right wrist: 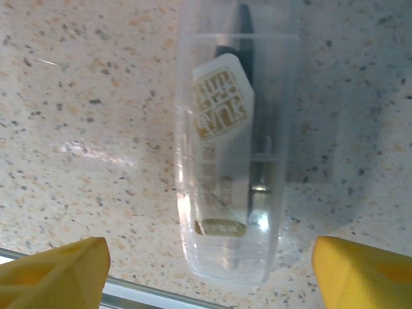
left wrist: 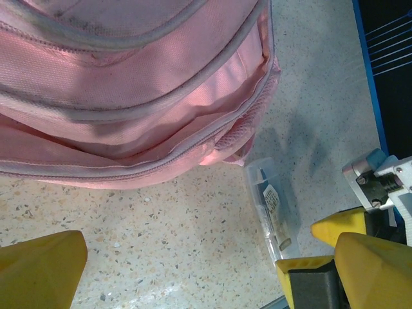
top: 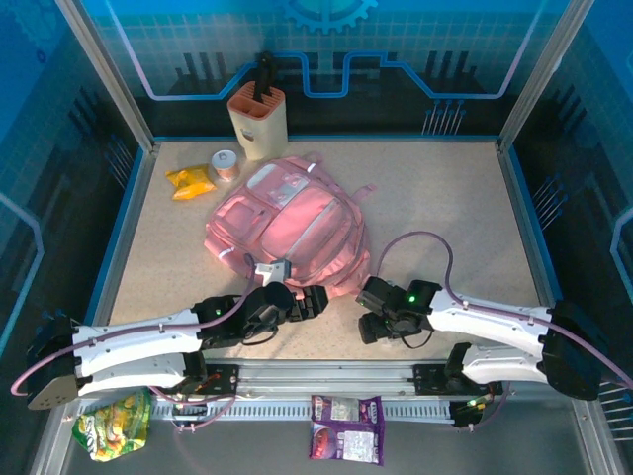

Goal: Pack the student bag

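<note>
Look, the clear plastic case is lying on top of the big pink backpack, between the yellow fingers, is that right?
No. The clear plastic case lies on the speckled table, beside the big pink fabric backpack, not on top of it. It is between the yellow fingers, as you said. The right wrist view shows it best.

Bare tabletop [top: 445,208] right of the student bag [top: 287,228]; clear case [right wrist: 232,161] just beside it.
</note>
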Controlling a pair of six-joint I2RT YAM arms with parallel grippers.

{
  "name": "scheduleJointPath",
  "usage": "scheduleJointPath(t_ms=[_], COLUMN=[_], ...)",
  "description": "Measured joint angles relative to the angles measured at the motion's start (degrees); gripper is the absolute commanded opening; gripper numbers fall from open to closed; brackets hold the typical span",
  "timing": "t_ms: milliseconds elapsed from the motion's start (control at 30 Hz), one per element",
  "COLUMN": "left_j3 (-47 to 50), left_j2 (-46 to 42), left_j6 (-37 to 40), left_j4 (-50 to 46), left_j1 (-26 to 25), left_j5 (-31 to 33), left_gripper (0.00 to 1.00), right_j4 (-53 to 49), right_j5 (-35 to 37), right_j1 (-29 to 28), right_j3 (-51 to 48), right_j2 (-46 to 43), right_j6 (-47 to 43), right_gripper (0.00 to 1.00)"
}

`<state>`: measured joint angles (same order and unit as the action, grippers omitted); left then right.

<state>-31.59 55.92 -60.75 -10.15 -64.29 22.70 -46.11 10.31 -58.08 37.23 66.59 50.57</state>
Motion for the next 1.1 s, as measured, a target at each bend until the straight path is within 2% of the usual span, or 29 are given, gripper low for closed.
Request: scheduleJointPath(t_ms=[267,533,1100], left_j3=[0.0,0.0,0.0], left_j2=[1.79,2.27,2.27], left_j6=[0.02,0.0,-0.02], left_j4=[0.11,0.15,0.07], left_j1=[0.0,0.0,-0.02], left_j5=[0.04,0.04,0.04], left_gripper=[0.99,0.99,0.99], right_j4=[-0.17,4.02,5.57], right_j5=[-0.42,-1.79,-1.4], right_j1=[0.0,0.0,0.0], right_j3=[-3.85,-4.74,-5.6], right_j2=[-1.2,1.79,2.82], right_j6=[0.02,-0.83,-1.51], right_gripper=[0.71,0.61,0.47])
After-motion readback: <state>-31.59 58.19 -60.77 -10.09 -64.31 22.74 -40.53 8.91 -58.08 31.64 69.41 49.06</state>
